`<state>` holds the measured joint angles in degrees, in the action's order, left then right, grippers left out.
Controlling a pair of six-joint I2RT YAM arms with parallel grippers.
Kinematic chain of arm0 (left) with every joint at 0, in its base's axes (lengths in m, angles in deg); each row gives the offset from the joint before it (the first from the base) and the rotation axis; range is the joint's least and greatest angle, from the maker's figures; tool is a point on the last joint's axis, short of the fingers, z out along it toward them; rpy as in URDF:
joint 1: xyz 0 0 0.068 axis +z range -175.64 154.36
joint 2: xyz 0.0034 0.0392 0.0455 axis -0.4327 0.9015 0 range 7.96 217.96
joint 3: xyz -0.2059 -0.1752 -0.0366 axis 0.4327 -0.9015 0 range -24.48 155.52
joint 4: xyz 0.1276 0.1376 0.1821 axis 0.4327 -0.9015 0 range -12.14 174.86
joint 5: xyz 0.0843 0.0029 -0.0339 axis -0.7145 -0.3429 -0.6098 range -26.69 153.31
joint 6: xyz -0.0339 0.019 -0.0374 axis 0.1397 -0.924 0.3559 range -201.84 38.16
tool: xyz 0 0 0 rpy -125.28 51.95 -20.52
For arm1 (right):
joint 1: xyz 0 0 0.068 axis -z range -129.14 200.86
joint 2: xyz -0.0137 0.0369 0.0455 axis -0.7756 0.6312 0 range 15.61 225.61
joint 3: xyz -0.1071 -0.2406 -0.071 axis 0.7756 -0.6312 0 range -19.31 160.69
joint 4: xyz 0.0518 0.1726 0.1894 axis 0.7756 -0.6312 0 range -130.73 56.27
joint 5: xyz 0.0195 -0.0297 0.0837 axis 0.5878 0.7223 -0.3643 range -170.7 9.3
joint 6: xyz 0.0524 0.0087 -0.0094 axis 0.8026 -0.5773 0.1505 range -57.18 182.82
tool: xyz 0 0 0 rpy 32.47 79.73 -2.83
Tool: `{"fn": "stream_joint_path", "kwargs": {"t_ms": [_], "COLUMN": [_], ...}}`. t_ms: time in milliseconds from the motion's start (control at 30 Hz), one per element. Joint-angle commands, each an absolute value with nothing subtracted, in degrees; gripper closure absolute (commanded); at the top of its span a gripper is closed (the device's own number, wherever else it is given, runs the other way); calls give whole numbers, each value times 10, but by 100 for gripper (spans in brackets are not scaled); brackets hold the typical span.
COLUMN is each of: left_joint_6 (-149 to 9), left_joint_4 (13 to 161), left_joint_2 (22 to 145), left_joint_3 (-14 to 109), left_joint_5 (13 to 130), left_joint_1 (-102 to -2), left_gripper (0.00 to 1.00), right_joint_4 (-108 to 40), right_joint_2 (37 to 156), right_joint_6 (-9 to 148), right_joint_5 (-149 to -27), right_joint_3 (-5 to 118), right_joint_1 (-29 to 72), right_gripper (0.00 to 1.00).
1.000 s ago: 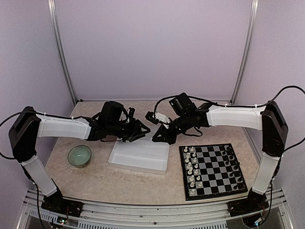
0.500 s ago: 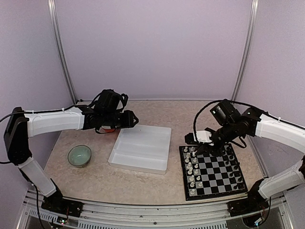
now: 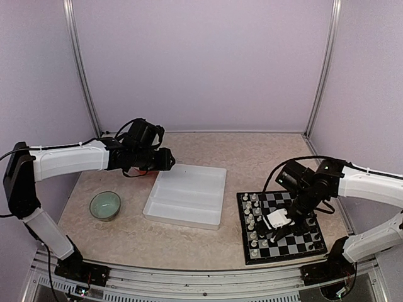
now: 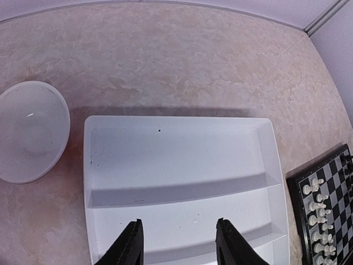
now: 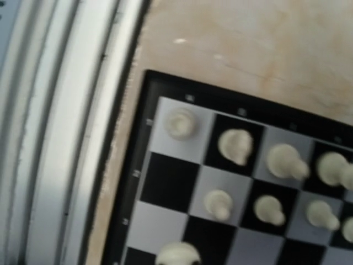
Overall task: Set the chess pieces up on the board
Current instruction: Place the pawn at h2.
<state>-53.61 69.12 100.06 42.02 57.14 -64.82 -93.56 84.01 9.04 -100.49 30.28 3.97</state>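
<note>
beige marbled table (image 3: 239, 148), lilac walls round it. our left gripper (image 4: 177, 222) hangs over the white tray (image 4: 165, 149), fingers spread w/ nothing btwn them. a pale bowl (image 4: 27, 132) sits off to its left, the rest of the tray stretches ahead of it. our right gripper (image 3: 274, 234) is low over the board (image 5: 165, 182), jaws pressed together. we can't tell if a piece is pinched. white chess pieces (image 5: 236, 146) stand in two rows just to its left.
</note>
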Motion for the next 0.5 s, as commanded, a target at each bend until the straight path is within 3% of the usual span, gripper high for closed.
{"fn": "stream_joint_path", "kwargs": {"t_ms": [0,467], "left_joint_6": [-542,-544], "left_joint_4": [672,651], "left_joint_2": [974,973], "left_joint_3": [429,439], "left_joint_5": [553,551], "left_joint_1": [-644,-641], "left_gripper": [55,55], "right_joint_4": [-936,-816], "right_joint_2": [847,862], "right_joint_6": [82,123], "right_joint_5": [-994,-914], "right_joint_3": [276,235], "right_joint_1": [7,-49], "right_gripper": [100,99]}}
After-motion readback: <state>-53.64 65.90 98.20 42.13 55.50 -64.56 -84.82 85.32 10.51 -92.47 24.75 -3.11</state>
